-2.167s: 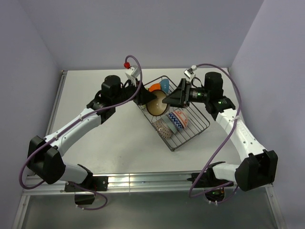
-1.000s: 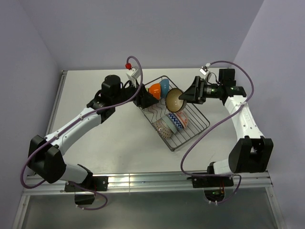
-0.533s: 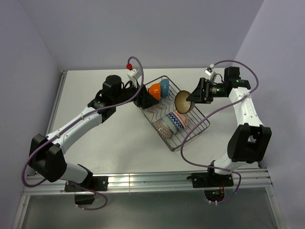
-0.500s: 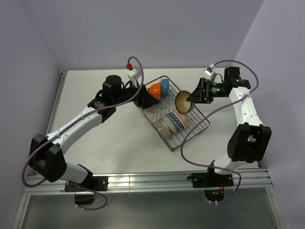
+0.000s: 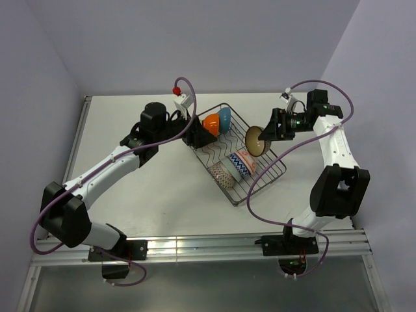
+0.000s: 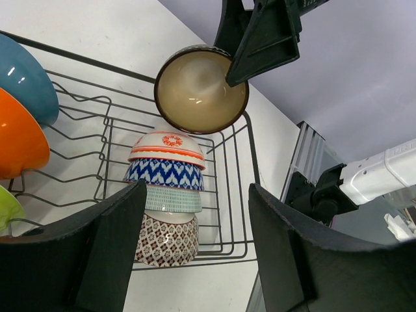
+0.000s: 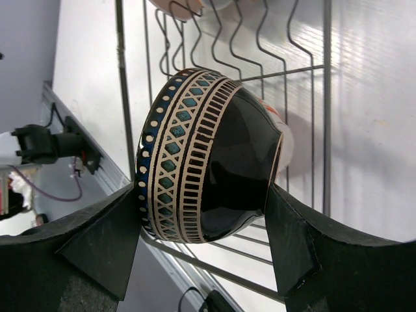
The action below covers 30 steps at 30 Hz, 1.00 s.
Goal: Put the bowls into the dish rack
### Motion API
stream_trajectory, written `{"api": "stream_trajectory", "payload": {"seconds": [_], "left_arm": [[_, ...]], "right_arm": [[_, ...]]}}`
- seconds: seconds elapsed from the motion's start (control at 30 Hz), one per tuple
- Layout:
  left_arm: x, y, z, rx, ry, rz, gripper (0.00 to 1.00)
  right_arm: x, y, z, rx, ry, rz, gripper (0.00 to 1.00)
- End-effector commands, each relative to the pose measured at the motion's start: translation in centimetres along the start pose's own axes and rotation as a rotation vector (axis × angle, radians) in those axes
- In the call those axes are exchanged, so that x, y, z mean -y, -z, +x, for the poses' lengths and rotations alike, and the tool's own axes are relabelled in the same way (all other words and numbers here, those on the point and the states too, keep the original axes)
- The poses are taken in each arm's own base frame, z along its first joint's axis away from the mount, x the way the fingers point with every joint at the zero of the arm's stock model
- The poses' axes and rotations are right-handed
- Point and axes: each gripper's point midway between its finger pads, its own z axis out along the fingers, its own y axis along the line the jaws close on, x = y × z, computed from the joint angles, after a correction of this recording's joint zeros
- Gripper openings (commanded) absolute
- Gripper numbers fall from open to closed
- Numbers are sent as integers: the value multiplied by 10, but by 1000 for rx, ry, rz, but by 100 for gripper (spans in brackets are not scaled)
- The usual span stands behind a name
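Observation:
My right gripper (image 5: 269,129) is shut on a dark patterned bowl (image 5: 257,140) with a cream inside, tipped on its side over the far right rim of the wire dish rack (image 5: 268,174). The right wrist view has that bowl (image 7: 208,156) pinched between both fingers. In the rack an orange bowl (image 5: 211,121) and a blue bowl (image 5: 225,117) stand on edge. Four patterned bowls lie nested: red-orange (image 5: 246,158), blue zigzag (image 5: 236,165), pale teal, brown (image 5: 221,173). A lime green bowl (image 6: 8,211) shows at the left wrist view's edge. My left gripper (image 5: 199,135) hangs open and empty at the rack's far left corner.
The rack sits askew on a white table (image 5: 143,188) between purple walls. A metal rail (image 5: 195,247) runs along the near edge by both arm bases. Purple cables (image 5: 260,208) loop beside the right arm, close to the rack's near corner.
My right gripper has carried the dark bowl rightward, from above the rack's middle to its right rim. The left arm has stayed put, its jaws much wider.

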Motion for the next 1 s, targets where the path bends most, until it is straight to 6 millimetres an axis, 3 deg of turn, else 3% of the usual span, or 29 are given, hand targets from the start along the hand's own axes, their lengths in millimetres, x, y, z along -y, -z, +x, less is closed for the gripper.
{"api": "stream_trajectory", "payload": {"seconds": [0.0, 0.67, 0.97], "left_arm": [[10, 0, -21, 39, -43, 31, 70], [5, 2, -19, 27, -49, 18, 70], [2, 4, -19, 27, -49, 13, 69]], "right_arm": [[-4, 12, -22, 50, 96, 20, 0], [13, 18, -26, 16, 234, 155, 0], [16, 11, -25, -17, 324, 242, 0]]}}
